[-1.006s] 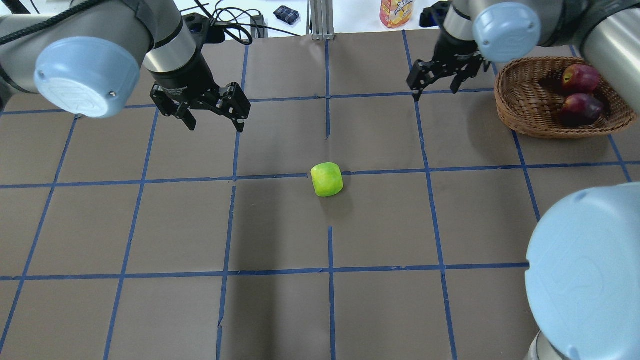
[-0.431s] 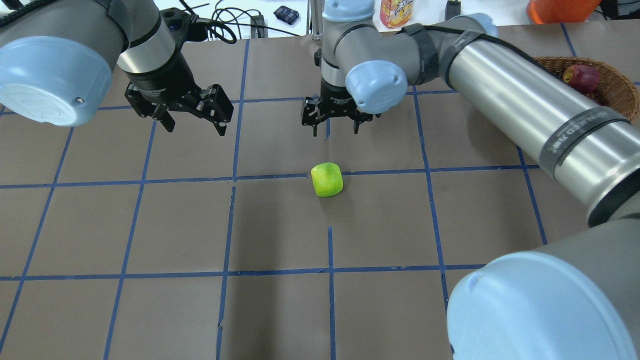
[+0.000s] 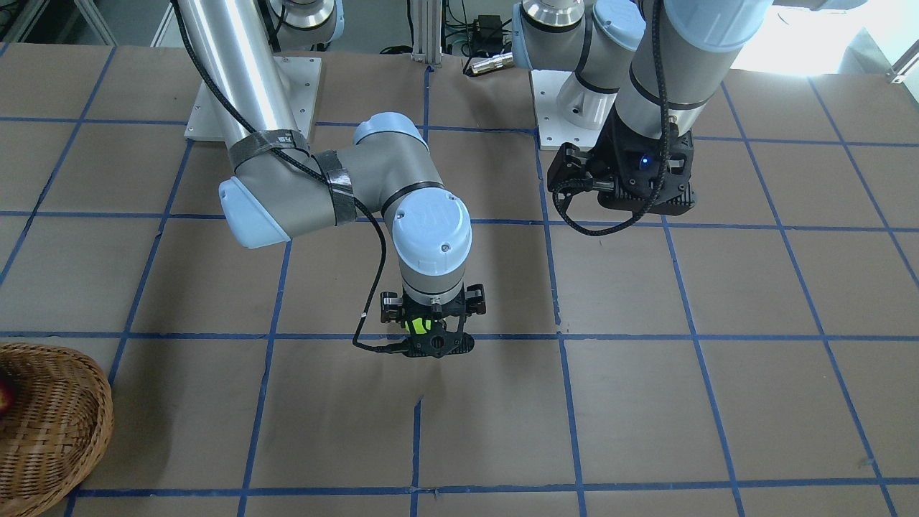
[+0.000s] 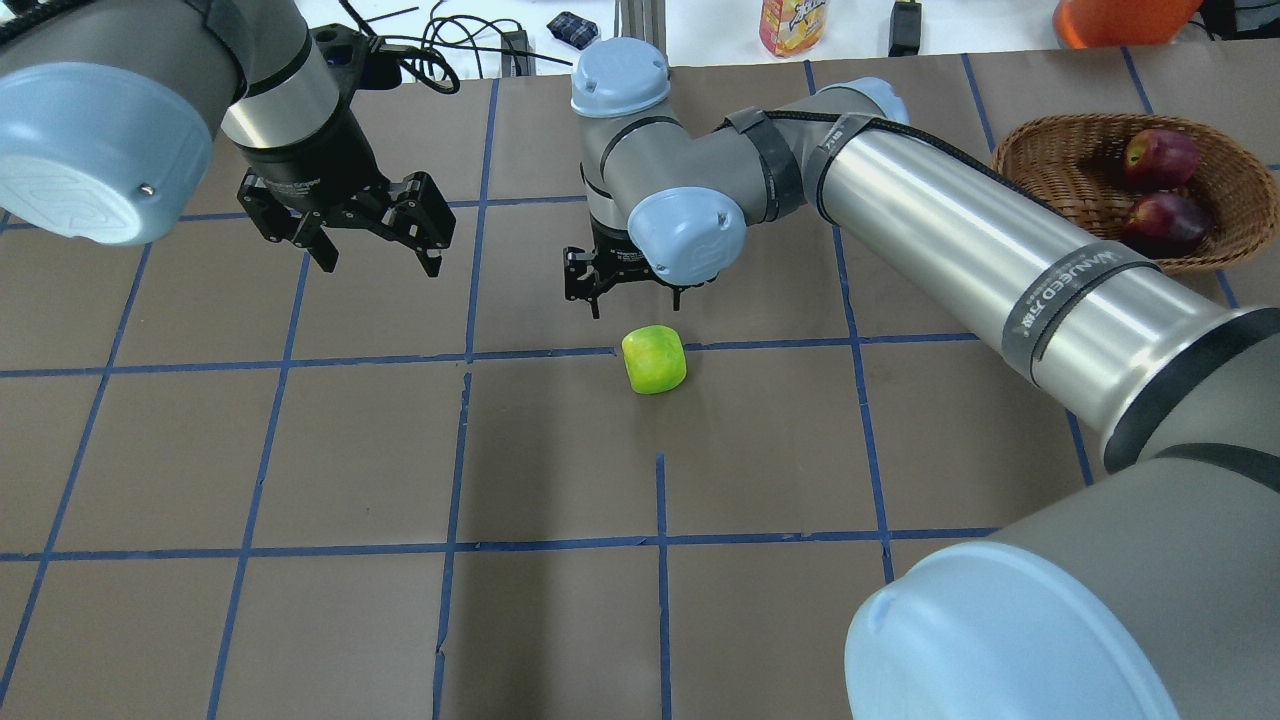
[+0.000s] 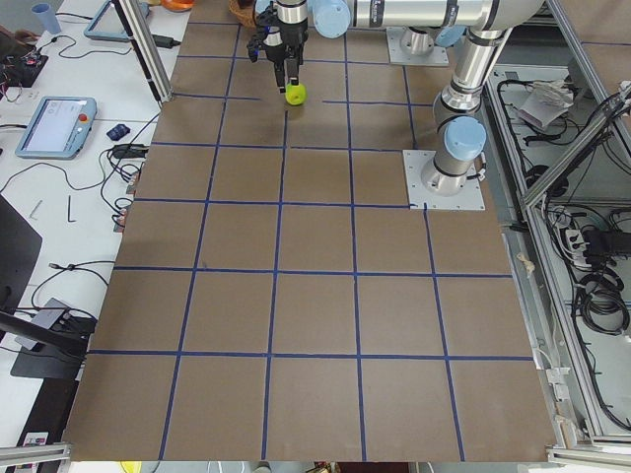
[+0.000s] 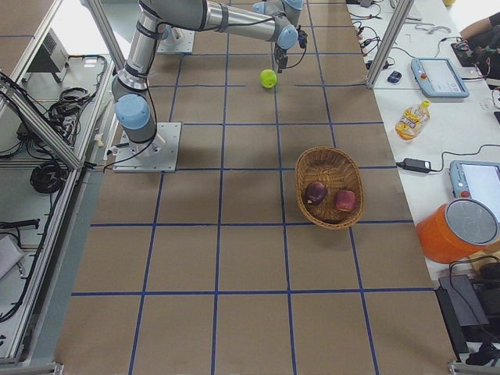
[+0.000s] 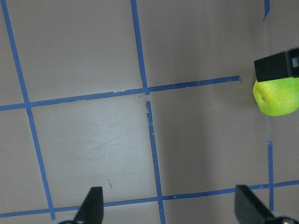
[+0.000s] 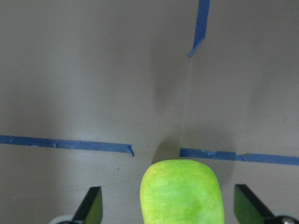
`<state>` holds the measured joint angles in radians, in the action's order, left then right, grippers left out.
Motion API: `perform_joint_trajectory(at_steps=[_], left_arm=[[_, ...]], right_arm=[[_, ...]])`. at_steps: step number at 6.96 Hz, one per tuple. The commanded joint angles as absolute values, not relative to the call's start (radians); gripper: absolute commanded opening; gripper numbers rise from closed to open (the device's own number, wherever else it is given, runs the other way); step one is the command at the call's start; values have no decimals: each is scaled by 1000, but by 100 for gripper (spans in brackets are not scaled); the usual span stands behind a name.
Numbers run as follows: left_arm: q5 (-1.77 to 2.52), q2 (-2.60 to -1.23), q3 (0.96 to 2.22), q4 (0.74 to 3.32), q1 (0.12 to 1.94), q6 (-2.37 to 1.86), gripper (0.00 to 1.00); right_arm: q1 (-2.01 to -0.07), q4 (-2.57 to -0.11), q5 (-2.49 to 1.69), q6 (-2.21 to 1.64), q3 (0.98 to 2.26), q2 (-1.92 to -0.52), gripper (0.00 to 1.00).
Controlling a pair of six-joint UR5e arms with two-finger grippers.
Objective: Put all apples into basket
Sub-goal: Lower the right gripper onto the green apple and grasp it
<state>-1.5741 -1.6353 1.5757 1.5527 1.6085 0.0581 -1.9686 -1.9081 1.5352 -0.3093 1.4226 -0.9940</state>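
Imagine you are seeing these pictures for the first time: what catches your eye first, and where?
The lime green apple sits alone at mid-table, with the open right gripper hanging close over it. At the table's right end, the wicker basket already holds a red apple and a maroon apple.

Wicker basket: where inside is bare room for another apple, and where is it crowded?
Round woven wicker basket: bare in the half nearest the lime green apple; the red apple and dark maroon apple crowd the far half.

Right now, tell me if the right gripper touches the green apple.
Apart. The right wrist view shows the green apple between the right gripper's open fingers, with a clear gap on each side.
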Motion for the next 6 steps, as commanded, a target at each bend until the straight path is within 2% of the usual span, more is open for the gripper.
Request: perform_joint_trajectory(at_steps=[1,3,4,5,6], left_arm=[[-1552,-1638,1569,1559,1606,51,100],[-1531,-1638,1568,1572,1606,31,100],[-1529,-1638,1571,1572,1605,31,100],[-1508,-1637,1569,1572,1605,29,100],[-1503,-1637,1569,1572,1605,29,100]], right_arm=[[-1974,-1957,1551,-311,1489,-989,100],[-1974,-2073,1523,-304,1584,-988,100],[-1974,-2121,1529,-299,1618,-991,92],[-1974,-2131,1534,-296,1617,-992,61],[-1973,-2129,1526,-296,1608,-996,39]])
